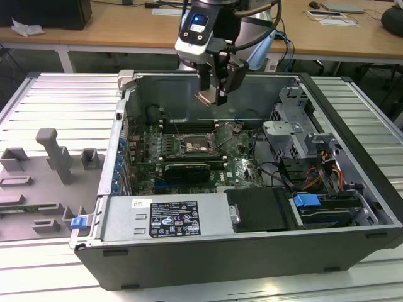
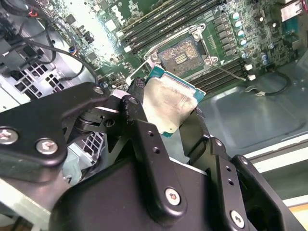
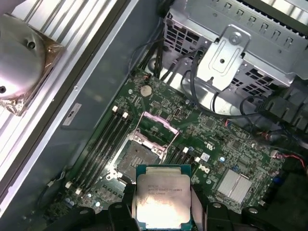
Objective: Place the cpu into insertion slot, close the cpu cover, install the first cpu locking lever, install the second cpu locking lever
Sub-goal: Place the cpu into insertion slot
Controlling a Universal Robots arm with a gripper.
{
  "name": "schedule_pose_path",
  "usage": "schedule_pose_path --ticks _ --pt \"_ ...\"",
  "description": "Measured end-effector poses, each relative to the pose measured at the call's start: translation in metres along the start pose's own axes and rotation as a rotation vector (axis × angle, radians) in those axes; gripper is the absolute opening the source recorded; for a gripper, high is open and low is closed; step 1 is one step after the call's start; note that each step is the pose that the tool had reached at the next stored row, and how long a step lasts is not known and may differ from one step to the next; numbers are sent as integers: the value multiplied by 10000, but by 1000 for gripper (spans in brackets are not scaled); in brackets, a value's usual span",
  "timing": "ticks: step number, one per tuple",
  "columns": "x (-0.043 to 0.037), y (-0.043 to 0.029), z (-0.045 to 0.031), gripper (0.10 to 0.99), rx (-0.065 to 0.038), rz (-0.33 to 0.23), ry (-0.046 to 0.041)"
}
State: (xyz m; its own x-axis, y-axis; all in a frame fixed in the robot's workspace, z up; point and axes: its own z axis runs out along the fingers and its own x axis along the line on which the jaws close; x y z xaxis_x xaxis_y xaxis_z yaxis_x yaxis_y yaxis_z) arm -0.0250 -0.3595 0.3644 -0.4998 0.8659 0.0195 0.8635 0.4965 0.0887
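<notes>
Your jaws are clamped on the cpu [image 3: 162, 199], with one black finger [image 2: 138, 91] against each of two opposite edges. Its pale metal top, smeared across the middle, faces the cameras in both wrist views. Your gripper [image 1: 212, 95] hangs over the open computer case [image 1: 208, 264], close to the case's far wall. The chip is in the air, well apart from the motherboard [image 1: 242, 168] beneath it.

The insertion slot [image 1: 192, 146] lies flat on the motherboard toward the far wall, roughly midway along it, and its dark centre is bare. In the first wrist view you see it just past the held chip's edge. The cpu cover [image 3: 157, 129] stands swung up from one edge of the slot, on the side toward the exterior view's right, so the socket is uncovered. Long memory slots [image 3: 101, 144] flank the socket on two sides.

Further out, a long black card [image 1: 187, 171] sits on the board just on the near side of the socket. A coin cell [image 3: 146, 89] lies on the board beyond the raised cover. A power supply [image 1: 164, 217] with a large black label runs along the case's near edge. A silvery drive cage [image 1: 296, 129] fills the end of the case toward the exterior view's right. The case rests on a ribbed metal bench [image 1: 63, 100], and a grey fixture block [image 1: 53, 157] stands on the bench beside the case, toward the exterior view's left.
</notes>
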Motion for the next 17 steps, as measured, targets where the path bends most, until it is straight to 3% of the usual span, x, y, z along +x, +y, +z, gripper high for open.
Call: schedule_pose_path --ticks 17 --pt "-1 -5 56 537 -2 67 -5"
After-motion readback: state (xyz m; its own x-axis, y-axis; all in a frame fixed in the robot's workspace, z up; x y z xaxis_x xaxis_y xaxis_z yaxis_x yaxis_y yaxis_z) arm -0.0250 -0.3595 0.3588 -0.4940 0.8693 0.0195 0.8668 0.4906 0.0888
